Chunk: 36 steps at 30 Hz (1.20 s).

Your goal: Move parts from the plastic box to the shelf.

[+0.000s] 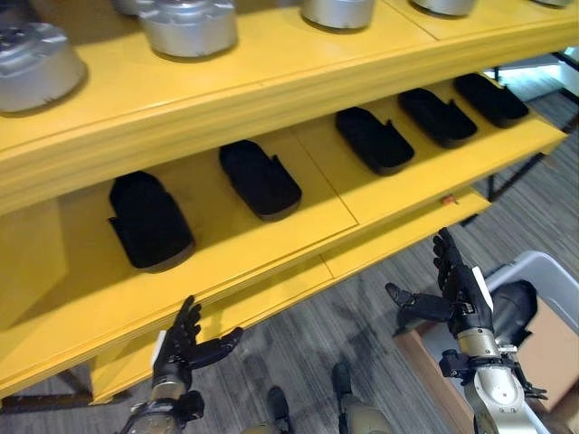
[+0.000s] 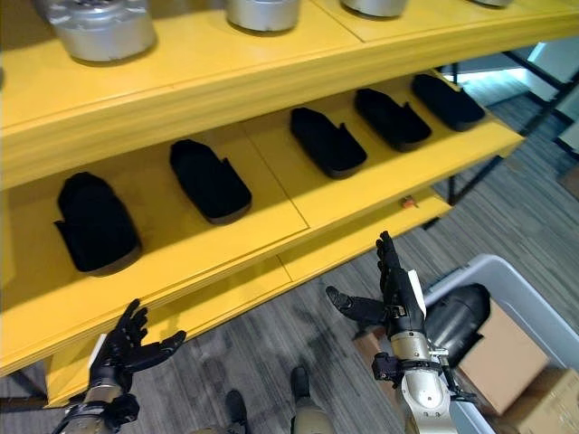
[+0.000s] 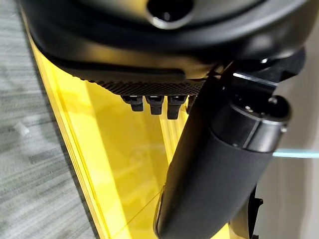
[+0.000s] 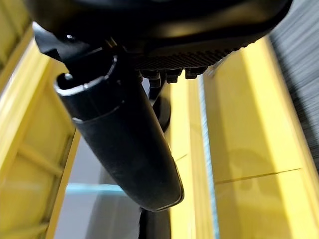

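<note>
Several black parts (image 1: 261, 179) lie in a row on the middle board of the yellow shelf (image 1: 389, 217). A grey plastic box (image 2: 507, 294) stands on the floor at the lower right with one more black part (image 2: 455, 318) inside it. My right hand (image 1: 460, 287) is held up open in front of the shelf's lower edge, just left of the box, holding nothing. My left hand (image 1: 181, 342) is open too, low at the left below the shelf's front edge. Each wrist view has a straight thumb (image 3: 214, 164) and short fingertips (image 4: 169, 75) against the yellow shelf.
Silver round metal parts (image 1: 188, 27) stand on the top board of the shelf. A brown cardboard box (image 2: 502, 357) sits inside the plastic box. Grey carpet floor (image 1: 344, 316) lies between the shelf and me.
</note>
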Motion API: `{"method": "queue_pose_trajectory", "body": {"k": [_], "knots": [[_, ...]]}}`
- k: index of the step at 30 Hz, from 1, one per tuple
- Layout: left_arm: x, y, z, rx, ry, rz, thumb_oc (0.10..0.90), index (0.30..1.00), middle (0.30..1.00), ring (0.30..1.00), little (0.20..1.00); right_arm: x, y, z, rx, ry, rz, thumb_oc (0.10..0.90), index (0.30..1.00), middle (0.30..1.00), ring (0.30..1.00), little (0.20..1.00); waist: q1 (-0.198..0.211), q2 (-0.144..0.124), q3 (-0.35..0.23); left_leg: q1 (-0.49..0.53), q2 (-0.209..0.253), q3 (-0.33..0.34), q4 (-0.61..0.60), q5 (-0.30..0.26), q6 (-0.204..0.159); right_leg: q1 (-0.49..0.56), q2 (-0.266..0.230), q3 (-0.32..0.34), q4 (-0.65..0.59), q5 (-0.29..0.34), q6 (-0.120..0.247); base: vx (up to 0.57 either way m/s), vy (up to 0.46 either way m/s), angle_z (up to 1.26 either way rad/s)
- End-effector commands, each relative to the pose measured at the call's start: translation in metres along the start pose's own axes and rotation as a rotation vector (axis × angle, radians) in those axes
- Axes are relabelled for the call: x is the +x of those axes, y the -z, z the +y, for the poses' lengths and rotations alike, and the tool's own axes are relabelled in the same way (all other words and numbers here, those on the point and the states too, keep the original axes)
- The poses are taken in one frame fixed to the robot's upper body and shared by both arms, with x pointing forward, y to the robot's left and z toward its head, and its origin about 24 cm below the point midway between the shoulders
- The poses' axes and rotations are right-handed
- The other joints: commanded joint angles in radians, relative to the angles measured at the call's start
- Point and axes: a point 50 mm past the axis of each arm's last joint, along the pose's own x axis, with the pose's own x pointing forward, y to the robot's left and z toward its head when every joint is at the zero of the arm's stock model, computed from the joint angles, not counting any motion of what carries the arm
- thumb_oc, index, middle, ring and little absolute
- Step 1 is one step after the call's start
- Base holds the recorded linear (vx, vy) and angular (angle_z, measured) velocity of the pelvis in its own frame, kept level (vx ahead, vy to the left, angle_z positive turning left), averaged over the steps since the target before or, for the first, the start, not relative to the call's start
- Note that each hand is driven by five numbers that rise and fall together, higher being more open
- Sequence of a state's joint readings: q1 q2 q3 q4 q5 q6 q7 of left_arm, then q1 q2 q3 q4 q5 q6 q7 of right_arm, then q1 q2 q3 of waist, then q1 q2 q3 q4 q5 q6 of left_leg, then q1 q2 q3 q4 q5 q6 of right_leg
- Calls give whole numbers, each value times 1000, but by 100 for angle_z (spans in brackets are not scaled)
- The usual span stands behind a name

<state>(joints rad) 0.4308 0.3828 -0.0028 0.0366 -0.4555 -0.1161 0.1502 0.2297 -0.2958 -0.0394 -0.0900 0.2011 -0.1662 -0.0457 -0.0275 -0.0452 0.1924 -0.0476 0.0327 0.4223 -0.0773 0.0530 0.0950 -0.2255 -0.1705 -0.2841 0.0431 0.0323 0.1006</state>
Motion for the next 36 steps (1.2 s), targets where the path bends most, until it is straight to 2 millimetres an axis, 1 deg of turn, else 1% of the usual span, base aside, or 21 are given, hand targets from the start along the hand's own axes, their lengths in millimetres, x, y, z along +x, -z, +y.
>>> {"method": "queue_pose_trajectory", "body": {"k": [1, 2, 4, 5, 6, 7, 8, 12, 16, 18, 19, 21, 23, 26, 29, 30, 31, 33, 34, 35, 36], "knots": [[32, -71, -24, 1, 101, -327, 900, 1000, 1000, 1000, 1000, 16, -49, 2, 42, -7, -274, 900, 1000, 1000, 1000, 1000, -29, 22, -6, 54, 6, -97, -1, -99, -69, 83, -117, -33, 132, 63, 101, 62, 53, -127], [31, -70, -25, -14, 99, -328, 900, 1000, 1000, 1000, 1000, 16, -49, 2, 39, -6, -273, 900, 1000, 1000, 1000, 1000, -29, 14, -12, 66, 13, -63, -2, -102, -72, 89, -129, -34, 135, 73, 102, 20, 0, -91], [32, -71, -25, -30, 89, -331, 900, 1000, 1000, 1000, 1000, 15, -47, 1, 44, 12, -262, 900, 1000, 1000, 1000, 1000, -31, 4, -20, 69, 10, -51, -1, -105, -70, 91, -136, -6, 136, 94, 112, 39, -28, -62], [32, -69, -26, -39, 84, -323, 900, 1000, 1000, 1000, 1000, 11, -43, -1, 53, 27, -242, 900, 1000, 1000, 1000, 1000, -38, -11, -32, 71, -5, -47, -1, -113, -74, 123, -137, 18, 71, 98, 117, 44, -26, -39], [32, -69, -26, -38, 84, -322, 900, 1000, 1000, 1000, 1000, 10, -43, -1, 54, 27, -241, 900, 1000, 1000, 1000, 1000, -37, -12, -32, 73, -6, -47, -1, -113, -74, 128, -136, 18, 64, 102, 118, 69, -40, -27], [32, -66, -26, -35, 81, -310, 900, 1000, 1000, 1000, 1000, 7, -40, -2, 56, 33, -225, 900, 1000, 1000, 1000, 1000, -40, -17, -40, 78, -11, -44, -1, -117, -76, 142, -130, 25, 22, 109, 122, 81, -97, -11], [31, -64, -25, -37, 76, -304, 900, 1000, 1000, 1000, 1000, 4, -39, -4, 57, 37, -217, 900, 1000, 1000, 1000, 1000, -50, -18, -48, 88, -6, -38, 1, -115, -81, 144, -107, 48, -9, 117, 124, 80, -102, -26], [28, -61, -23, -41, 69, -293, 900, 1000, 1000, 1000, 1000, 0, -37, -5, 53, 25, -202, 900, 1000, 1000, 1000, 1000, -57, -15, -57, 105, 8, -14, 6, -118, -90, 161, -88, 56, -44, 118, 123, 57, -99, -45], [25, -54, -23, -54, 71, -272, 900, 1000, 1000, 1000, 1000, -3, -36, -6, 47, 2, -186, 900, 1000, 1000, 1000, 1000, -73, -3, -68, 127, 34, 8, 18, -118, -109, 180, -61, 74, -68, 94, 110, 52, -104, -46], [23, -51, -23, -61, 74, -259, 900, 1000, 1000, 1000, 1000, -4, -37, -8, 38, 0, -188, 900, 1000, 1000, 1000, 1000, -83, 12, -77, 144, 55, 23, 18, -113, -123, 196, -39, 87, -92, 67, 101, 52, -117, -42], [23, -51, -23, -62, 74, -259, 900, 1000, 1000, 1000, 1000, -4, -37, -8, 38, -1, -188, 900, 1000, 1000, 1000, 1000, -83, 13, -77, 145, 55, 23, 17, -113, -124, 197, -38, 88, -93, 67, 101, 21, -74, -35], [22, -48, -24, -65, 83, -250, 900, 1000, 1000, 1000, 1000, -5, -38, -10, 34, 5, -193, 900, 1000, 1000, 1000, 1000, -93, 29, -82, 152, 73, 36, 23, -105, -139, 207, -21, 98, -108, 55, 92, 27, -96, -27], [22, -48, -25, -66, 88, -249, 900, 1000, 1000, 1000, 1000, -5, -38, -12, 28, 7, -195, 900, 1000, 1000, 1000, 1000, -96, 35, -82, 154, 79, 39, 25, -102, -145, 209, -16, 100, -110, 51, 89, 22, -82, -8], [23, -48, -29, -67, 114, -251, 900, 1000, 1000, 1000, 1000, -7, -39, -16, 15, 16, -193, 900, 1000, 1000, 1000, 1000, -112, 56, -82, 150, 106, 42, 49, -95, -165, 216, 7, 107, -110, 30, 74, 31, -146, -1], [24, -50, -31, -61, 125, -255, 900, 1000, 1000, 1000, 1000, -7, -39, -18, 9, 26, -195, 900, 1000, 1000, 1000, 1000, -121, 63, -80, 146, 125, 45, 79, -97, -177, 218, 20, 114, -108, 18, 63, 19, -74, -6], [24, -50, -31, -61, 125, -255, 900, 1000, 1000, 1000, 1000, -7, -39, -18, 9, 26, -195, 900, 1000, 1000, 1000, 1000, -121, 63, -80, 145, 126, 45, 80, -98, -177, 218, 21, 114, -108, 18, 63, 28, -155, -12], [25, -52, -32, -60, 128, -263, 900, 1000, 1000, 1000, 1000, -7, -40, -20, 7, 32, -203, 900, 1000, 1000, 1000, 1000, -128, 66, -74, 133, 145, 42, 127, -101, -189, 220, 37, 126, -102, 3, 51, 20, -156, -9], [27, -54, -34, -70, 131, -274, 900, 1000, 1000, 1000, 1000, -7, -42, -22, 6, 40, -211, 900, 1000, 1000, 1000, 1000, -135, 65, -63, 115, 176, 31, 194, -78, -206, 223, 59, 144, -91, -15, 30, 40, -226, -9], [27, -55, -34, -76, 125, -276, 900, 1000, 1000, 1000, 1000, -7, -42, -23, 4, 40, -213, 900, 1000, 1000, 1000, 1000, -137, 64, -55, 98, 206, 25, 257, -64, -217, 224, 78, 156, -80, -29, 14, 68, -268, -20], [27, -55, -33, -79, 120, -277, 900, 1000, 1000, 1000, 1000, -7, -43, -23, 1, 38, -214, 900, 1000, 1000, 1000, 1000, -135, 62, -49, 80, 236, 13, 325, -35, -229, 226, 98, 168, -74, -40, -3, 97, -301, -29], [26, -53, -32, -86, 113, -269, 900, 1000, 1000, 1000, 1000, -7, -43, -23, 4, 36, -212, 900, 1000, 1000, 1000, 1000, -132, 52, -43, 59, 263, 2, 409, 3, -230, 239, 115, 183, -70, -52, -25, 129, -392, -40]]}}
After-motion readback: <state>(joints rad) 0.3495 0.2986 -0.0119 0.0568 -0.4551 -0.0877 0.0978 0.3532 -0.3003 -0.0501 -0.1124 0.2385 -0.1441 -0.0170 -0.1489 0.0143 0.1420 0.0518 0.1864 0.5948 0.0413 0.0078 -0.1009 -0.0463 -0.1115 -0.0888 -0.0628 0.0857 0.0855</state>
